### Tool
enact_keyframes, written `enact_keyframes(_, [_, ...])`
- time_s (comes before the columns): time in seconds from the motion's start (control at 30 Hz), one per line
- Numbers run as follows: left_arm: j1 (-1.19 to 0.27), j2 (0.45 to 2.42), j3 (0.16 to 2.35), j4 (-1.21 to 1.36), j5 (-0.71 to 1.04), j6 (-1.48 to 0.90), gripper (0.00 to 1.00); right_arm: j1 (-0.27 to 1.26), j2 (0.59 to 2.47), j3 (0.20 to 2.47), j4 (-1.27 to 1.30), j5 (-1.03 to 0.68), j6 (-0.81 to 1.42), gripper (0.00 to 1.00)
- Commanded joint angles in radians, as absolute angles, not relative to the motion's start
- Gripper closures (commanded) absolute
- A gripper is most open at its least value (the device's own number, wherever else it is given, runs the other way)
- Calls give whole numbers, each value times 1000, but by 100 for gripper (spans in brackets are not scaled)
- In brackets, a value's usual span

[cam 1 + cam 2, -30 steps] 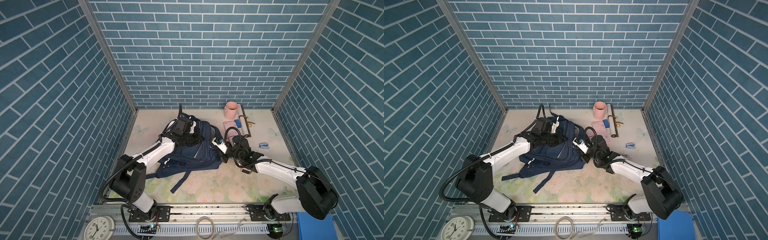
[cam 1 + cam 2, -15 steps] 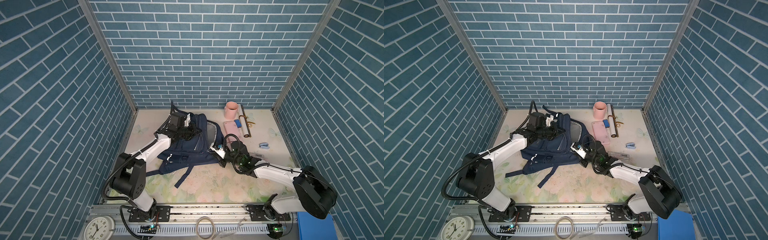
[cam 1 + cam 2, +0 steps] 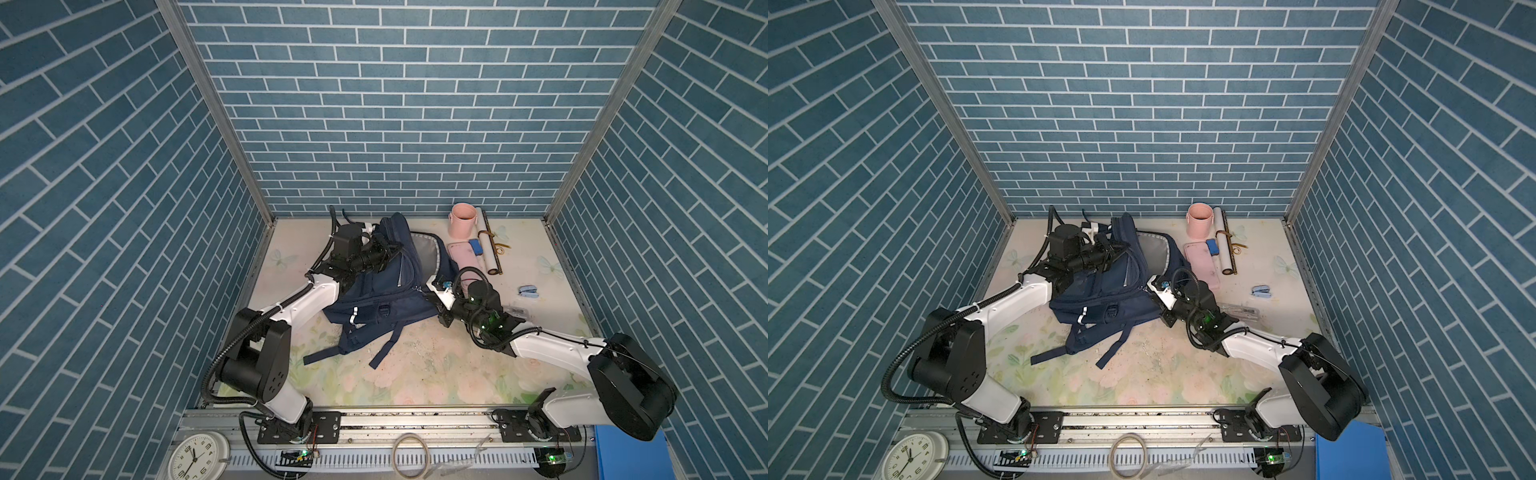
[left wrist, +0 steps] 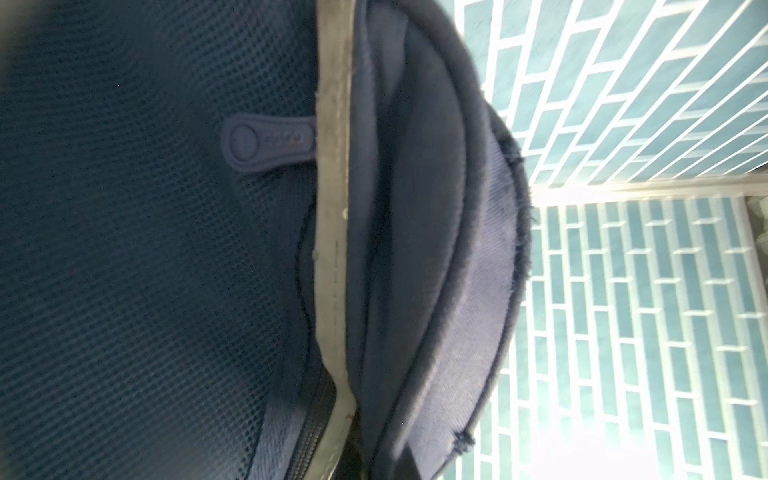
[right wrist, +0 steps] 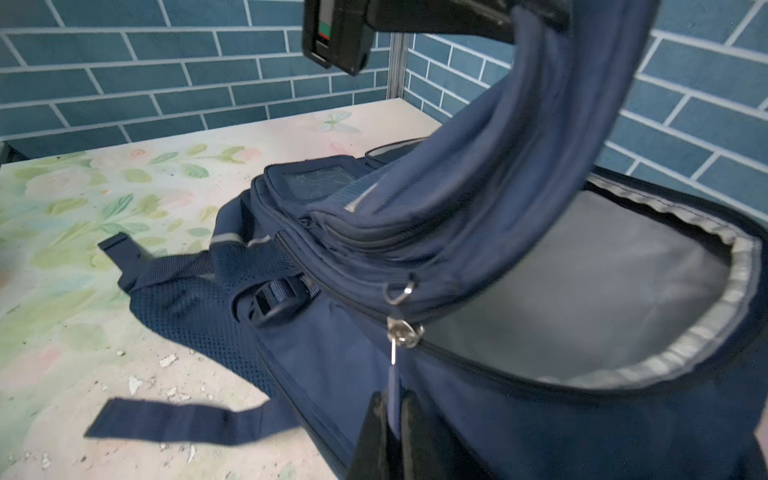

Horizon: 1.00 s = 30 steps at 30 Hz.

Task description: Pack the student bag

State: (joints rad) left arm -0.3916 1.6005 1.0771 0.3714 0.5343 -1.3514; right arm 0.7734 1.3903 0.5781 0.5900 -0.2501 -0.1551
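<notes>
The student bag (image 3: 374, 299) (image 3: 1108, 295), navy with loose straps, lies in the middle of the floral table in both top views. My left gripper (image 3: 392, 249) (image 3: 1121, 249) is shut on the bag's top flap (image 5: 519, 137) and holds it raised. The main compartment gapes, showing grey lining (image 5: 582, 291) (image 3: 424, 249). My right gripper (image 5: 392, 415) (image 3: 434, 286) is shut on the zipper pull tab (image 5: 392, 386) below the metal slider (image 5: 401, 332) at the bag's right side. The left wrist view is filled by navy mesh (image 4: 145, 249) and grey piping (image 4: 332, 208); the jaw tips show at the bottom edge there.
Back right of the bag are a pink cup (image 3: 461, 220), a pink pencil case (image 3: 463, 259), a blue eraser (image 3: 476, 246) and a rolled tube (image 3: 488, 245). A small blue clip (image 3: 528, 291) and a clear plastic item (image 3: 513, 311) lie right of my right gripper. Brick walls enclose three sides.
The bag's flap has risen with my left gripper and the opening has widened, so more grey lining shows. My right gripper has kept hold of the zipper tab at the bag's right side.
</notes>
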Motion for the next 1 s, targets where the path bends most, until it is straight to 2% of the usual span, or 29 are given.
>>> enact_keyframes(0.0, [-398, 1619, 1143, 689, 452, -1466, 100, 835, 1445, 621, 623, -273, -192, 100])
enact_keyframes(0.17, [-420, 1651, 1177, 711, 412, -1481, 100, 864, 1525, 679, 644, -294, -182, 100])
enact_keyframes(0.5, [-451, 1683, 1201, 743, 409, -1505, 100, 951, 1721, 914, 466, -195, -247, 100])
enact_keyframes(0.63, [-444, 1664, 1207, 643, 468, -1431, 100, 967, 1728, 932, 460, -202, -252, 100])
enact_keyframes(0.7, [-433, 1647, 1227, 516, 527, -1317, 100, 967, 1709, 928, 458, -203, -235, 100])
enact_keyframes(0.8, [-393, 1599, 1232, 257, 579, -1108, 100, 967, 1653, 910, 436, -185, -202, 84])
enact_keyframes(0.97, [-327, 1536, 1244, -168, 559, -762, 100, 961, 1509, 839, 413, -194, -145, 57])
